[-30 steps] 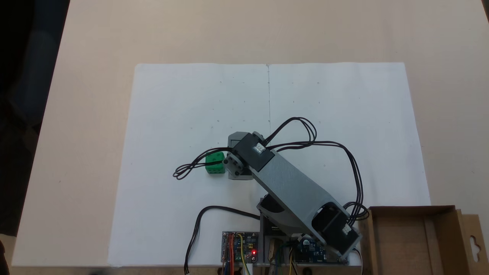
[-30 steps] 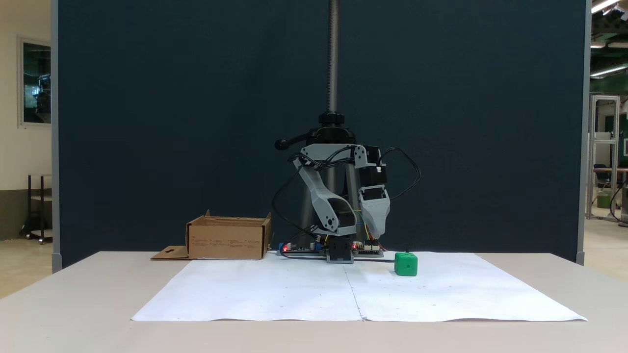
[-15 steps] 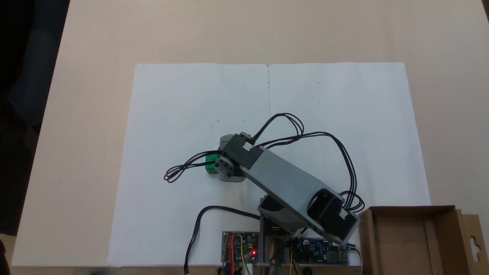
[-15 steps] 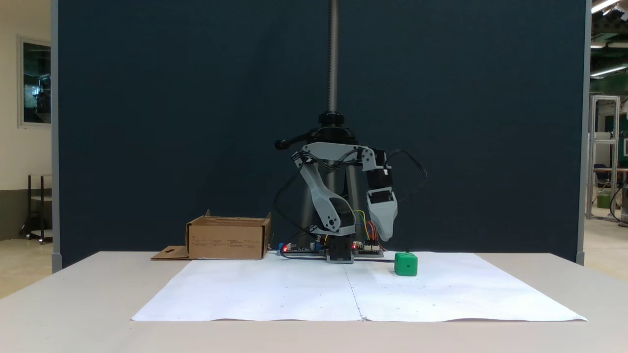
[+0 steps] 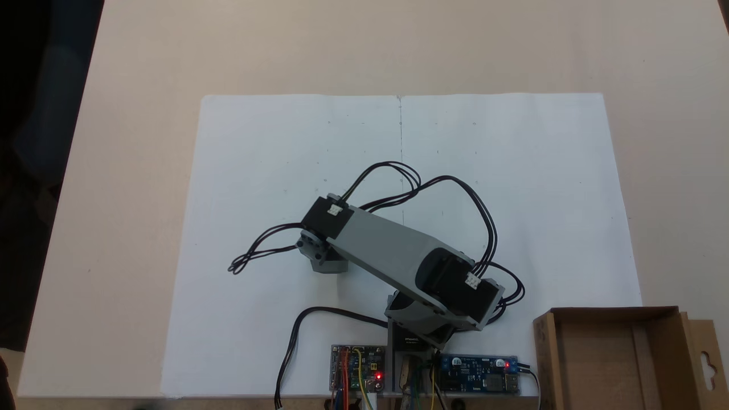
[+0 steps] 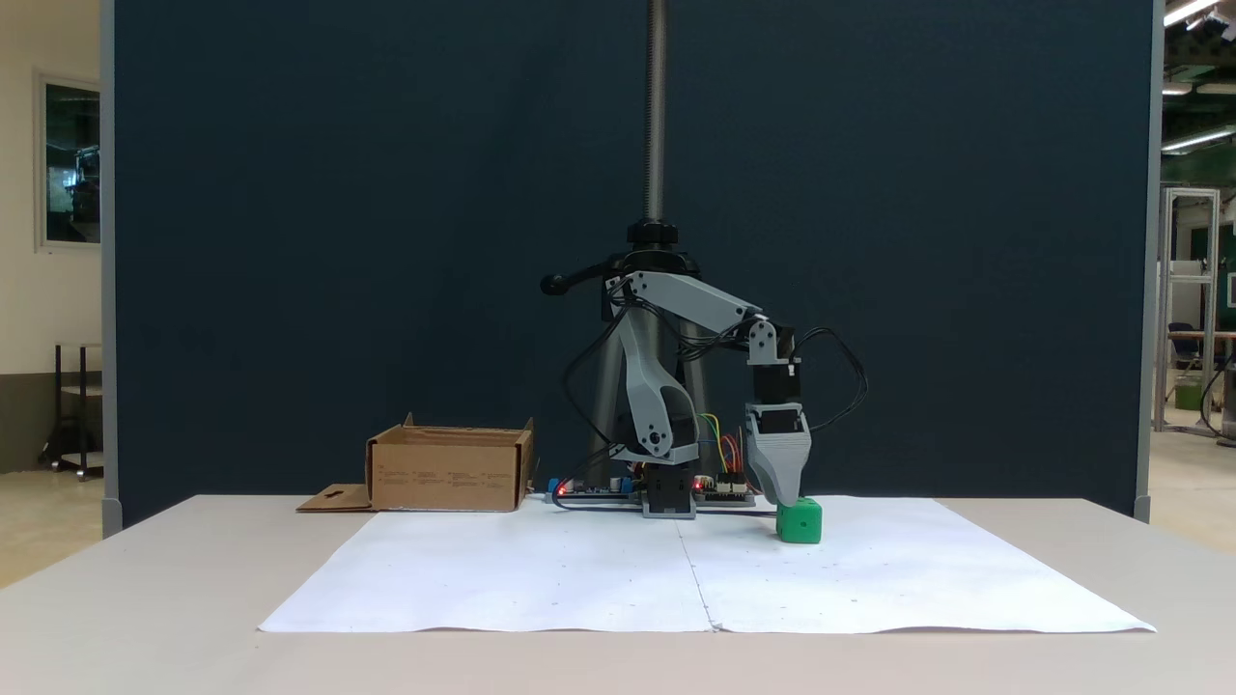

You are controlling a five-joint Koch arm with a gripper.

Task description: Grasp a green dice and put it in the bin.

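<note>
From the front, green dice (image 6: 800,521) sits on the white paper (image 6: 579,579), end effector (image 6: 784,497) pointing straight down at its top, about 11 o'clock off centre. Can't tell how the jaws stand. Bin (image 6: 449,470) waits way back around 9 o'clock.

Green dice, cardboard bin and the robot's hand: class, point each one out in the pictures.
green dice (image 6: 800,523), fixed view from the front: its front face.
bin (image 5: 598,353), fixed view from above: its bare floor.
hand (image 6: 786,498), fixed view from the front: its tip, just above the dice.
</note>
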